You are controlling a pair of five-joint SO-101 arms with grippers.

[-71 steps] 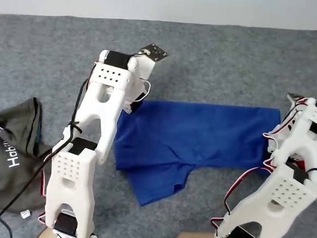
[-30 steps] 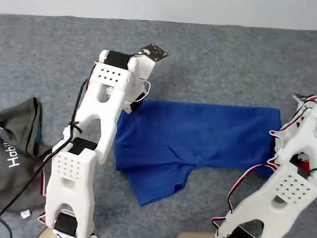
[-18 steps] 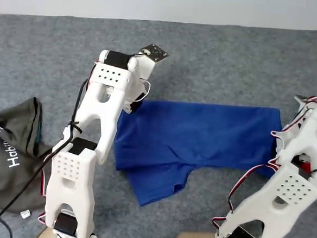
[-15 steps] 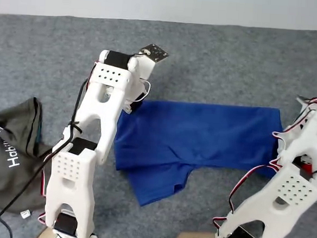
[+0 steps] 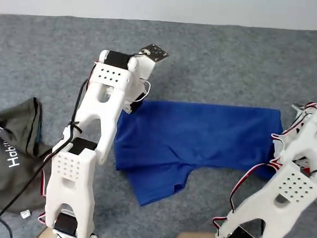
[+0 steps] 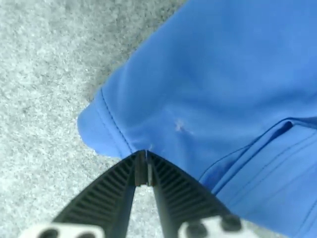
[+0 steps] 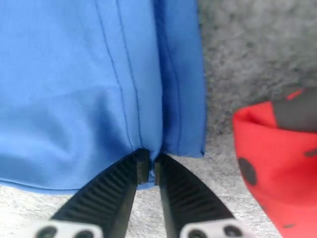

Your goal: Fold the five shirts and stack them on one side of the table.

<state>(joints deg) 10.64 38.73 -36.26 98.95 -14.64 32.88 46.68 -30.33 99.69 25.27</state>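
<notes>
Nearest the arm bases, a crumpled dark grey printed shirt [image 5: 9, 152] and a red black-spotted cloth [image 7: 272, 144] lie at opposite table edges, apparently awaiting their turn. Mid-table, the soft blue knit shirt [image 5: 201, 135] lies flat as a long band on the nubby grey table covering [image 5: 233, 64]. The right gripper [image 7: 147, 171] pinches its stitched hem and the left gripper [image 6: 142, 168], farther off, is shut and empty just over its opposite corner, likely for the next fold.
</notes>
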